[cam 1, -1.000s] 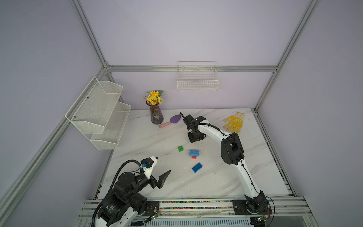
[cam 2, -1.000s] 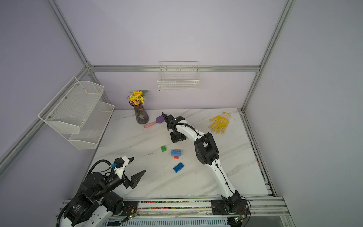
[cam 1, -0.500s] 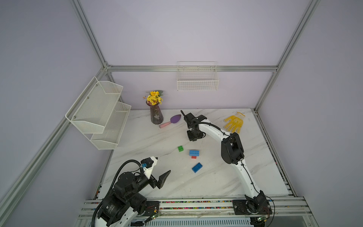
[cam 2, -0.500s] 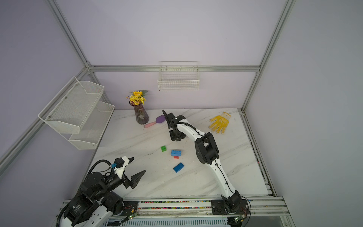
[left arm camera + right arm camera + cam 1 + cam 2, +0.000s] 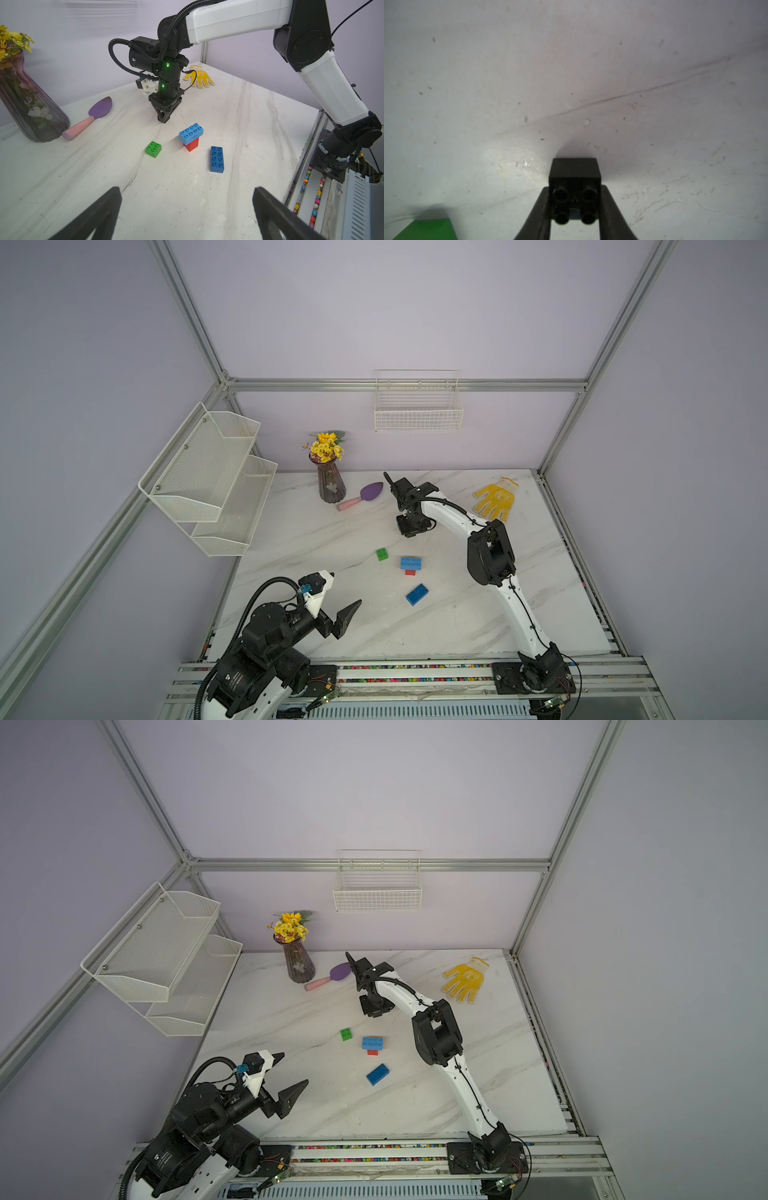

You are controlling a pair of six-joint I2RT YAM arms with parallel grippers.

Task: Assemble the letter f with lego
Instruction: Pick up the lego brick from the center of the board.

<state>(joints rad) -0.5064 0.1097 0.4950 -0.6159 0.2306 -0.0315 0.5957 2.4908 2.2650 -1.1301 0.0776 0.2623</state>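
The black brick (image 5: pixel 575 170) is being pinched by the right gripper (image 5: pixel 575 207), close to the bench (image 5: pixel 457 626), farther back than the green brick (image 5: pixel 153 148). The light blue brick (image 5: pixel 191 133) is being carried atop the red brick (image 5: pixel 192 146) at mid-bench, and the dark blue brick (image 5: pixel 217 159) is lying nearer. The left gripper (image 5: pixel 187 207) is being held spread at the near left.

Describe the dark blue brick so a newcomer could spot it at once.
Look near the middle of the marble table. The dark blue brick is the brick nearest the front rail, lying flat and alone. It is long, unlike the square green brick, and darker than the light blue brick, which sits on a red brick.
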